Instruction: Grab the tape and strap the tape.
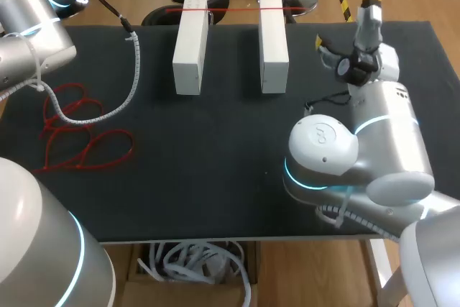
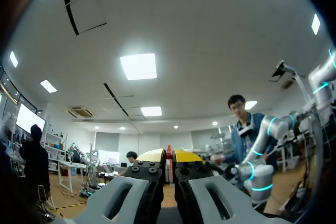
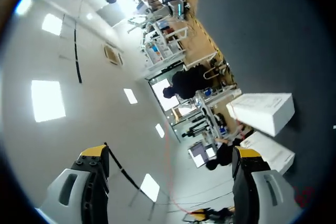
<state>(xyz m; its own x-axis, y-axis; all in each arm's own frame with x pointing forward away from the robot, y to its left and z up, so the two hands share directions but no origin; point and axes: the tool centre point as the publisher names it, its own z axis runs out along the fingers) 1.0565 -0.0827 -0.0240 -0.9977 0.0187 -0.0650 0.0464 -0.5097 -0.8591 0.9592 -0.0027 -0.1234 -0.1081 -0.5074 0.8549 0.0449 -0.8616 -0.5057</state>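
Left claw is pinched closed on a thin red tape strand, strung across two white rectangular blocks at upper centre. Right claw gapes, empty. A hard pull could topple the blocks or slip the strand free.

The head camera looks down from above and behind on the table. The left wrist camera faces the room; the right shares the white blocks.

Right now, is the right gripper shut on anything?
No, the right gripper is open, its yellow-tipped fingers wide apart with nothing between them.
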